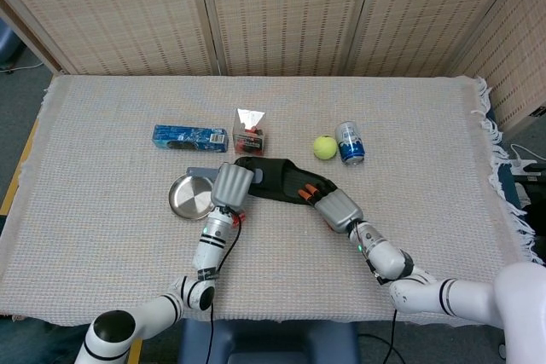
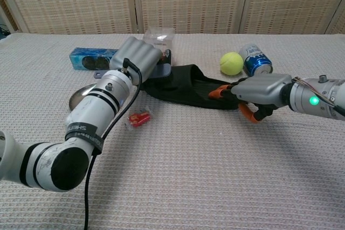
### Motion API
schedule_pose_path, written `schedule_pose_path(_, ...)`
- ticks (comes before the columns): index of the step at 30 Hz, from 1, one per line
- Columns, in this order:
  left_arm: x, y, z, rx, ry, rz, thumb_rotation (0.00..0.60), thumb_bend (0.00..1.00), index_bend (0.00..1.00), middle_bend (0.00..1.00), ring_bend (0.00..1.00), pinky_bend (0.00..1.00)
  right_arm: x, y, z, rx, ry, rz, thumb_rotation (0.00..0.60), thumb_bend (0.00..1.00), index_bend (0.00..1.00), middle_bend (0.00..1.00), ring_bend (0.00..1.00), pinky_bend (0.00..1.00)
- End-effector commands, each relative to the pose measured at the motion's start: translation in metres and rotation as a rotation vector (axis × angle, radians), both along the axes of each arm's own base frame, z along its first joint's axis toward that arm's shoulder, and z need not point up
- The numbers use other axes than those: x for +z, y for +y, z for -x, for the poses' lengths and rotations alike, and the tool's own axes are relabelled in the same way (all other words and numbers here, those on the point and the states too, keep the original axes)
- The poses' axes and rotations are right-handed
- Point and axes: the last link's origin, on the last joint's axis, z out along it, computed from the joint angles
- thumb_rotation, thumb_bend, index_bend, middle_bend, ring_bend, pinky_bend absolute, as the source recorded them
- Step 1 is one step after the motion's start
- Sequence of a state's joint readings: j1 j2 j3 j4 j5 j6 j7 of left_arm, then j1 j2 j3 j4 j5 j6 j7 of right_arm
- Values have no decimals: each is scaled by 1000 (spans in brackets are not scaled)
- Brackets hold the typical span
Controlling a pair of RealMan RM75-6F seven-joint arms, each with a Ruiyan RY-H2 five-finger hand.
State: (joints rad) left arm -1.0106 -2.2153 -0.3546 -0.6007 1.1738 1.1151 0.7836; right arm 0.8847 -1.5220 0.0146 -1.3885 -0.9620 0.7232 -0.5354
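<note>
A black cloth [image 1: 275, 176] [image 2: 186, 87] lies crumpled at the table's middle. My left hand [image 1: 231, 185] [image 2: 137, 57] hovers palm down over its left end, fingers curled under and hidden. A grey-blue flat piece [image 1: 200, 171] sticks out beside that hand. A small red packet [image 2: 139, 118] lies on the table just below the left wrist. My right hand [image 1: 334, 209] [image 2: 261, 91] reaches in from the right, and its orange-tipped fingers [image 2: 218, 93] pinch the cloth's right edge.
A round metal plate [image 1: 185, 199] sits left of the left hand. Behind the cloth stand a blue box [image 1: 189, 136], a clear container [image 1: 249, 130], a tennis ball [image 1: 323, 147] and a can [image 1: 349, 143]. Woven screens close off the far side.
</note>
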Motion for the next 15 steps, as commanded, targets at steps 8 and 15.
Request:
schedule_pose_path(8, 33, -30, 20, -2, 6, 32, 600, 387, 534, 611, 776, 1000, 46, 15, -11, -12, -198, 64, 600, 486, 0, 0, 0, 0)
schedule_pose_path(15, 57, -42, 69, 81, 96, 10, 600, 387, 528, 605, 776, 1000, 68, 25, -13, 0, -232, 70, 600, 445, 0, 0, 0, 0)
